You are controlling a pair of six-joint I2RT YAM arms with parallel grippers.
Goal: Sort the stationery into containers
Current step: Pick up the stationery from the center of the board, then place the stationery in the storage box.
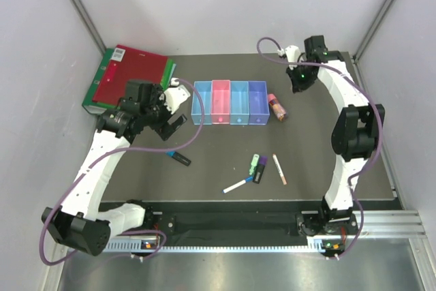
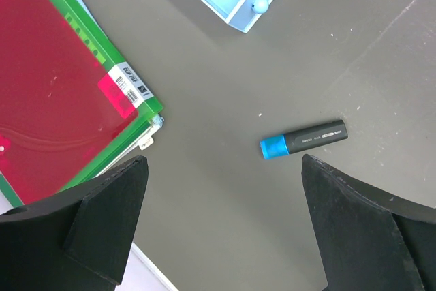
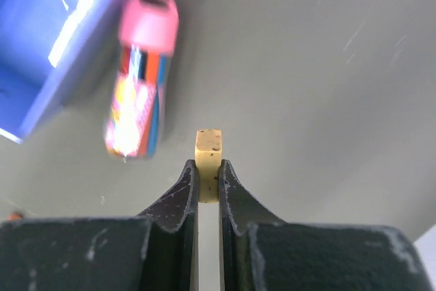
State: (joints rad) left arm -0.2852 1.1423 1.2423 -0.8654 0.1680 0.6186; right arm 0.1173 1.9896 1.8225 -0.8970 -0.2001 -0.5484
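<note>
Risk: right tool [image 3: 208,168] pinches tan block [image 3: 208,146] by bare edge near bottle [image 3: 142,80], could pop out. Left tool [image 2: 221,178] wide.

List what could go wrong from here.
1. The tan block is pinched only at the very tips of the right fingers, so it may slip out before reaching a bin.
2. The pink-capped bottle lies close beside the purple-blue bin; a low approach might knock it rolling.

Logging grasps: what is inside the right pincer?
A tiny tan block sits clamped in the right pincer. Its top end shows; the rest is covered by the fingers.
</note>
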